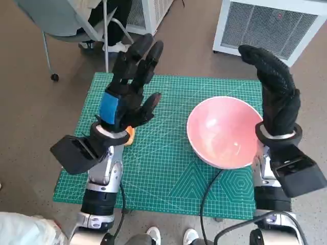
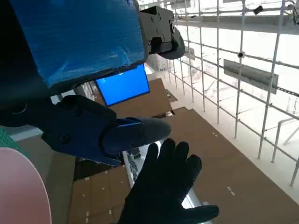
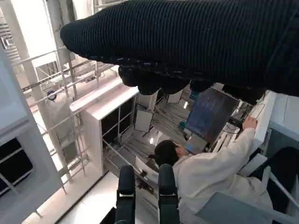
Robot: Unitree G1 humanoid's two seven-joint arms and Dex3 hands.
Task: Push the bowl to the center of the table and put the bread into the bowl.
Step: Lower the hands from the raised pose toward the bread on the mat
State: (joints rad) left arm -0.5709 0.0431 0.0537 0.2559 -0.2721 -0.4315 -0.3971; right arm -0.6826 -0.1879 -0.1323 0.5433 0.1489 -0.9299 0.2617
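The pink bowl point(image 1: 225, 131) stands empty on the right half of the green mat point(image 1: 163, 168); its rim also shows in the left wrist view point(image 2: 18, 186). A small orange piece of bread point(image 1: 129, 135) peeks out from under my left wrist on the left side of the mat, mostly hidden. My left hand point(image 1: 130, 87) is raised above the mat with its fingers spread, holding nothing. My right hand point(image 1: 273, 89) is lifted beside the bowl's right rim, fingers up and thumb apart, empty. The glove point(image 2: 163, 186) shows the same in the left wrist view.
A white grilled unit point(image 1: 271, 23) stands beyond the table's far right corner. A chair and a person's legs point(image 1: 97, 20) are at the far left. A person in white point(image 3: 205, 172) sits at a monitor in the right wrist view. Cables run off the table's near edge point(image 1: 204, 204).
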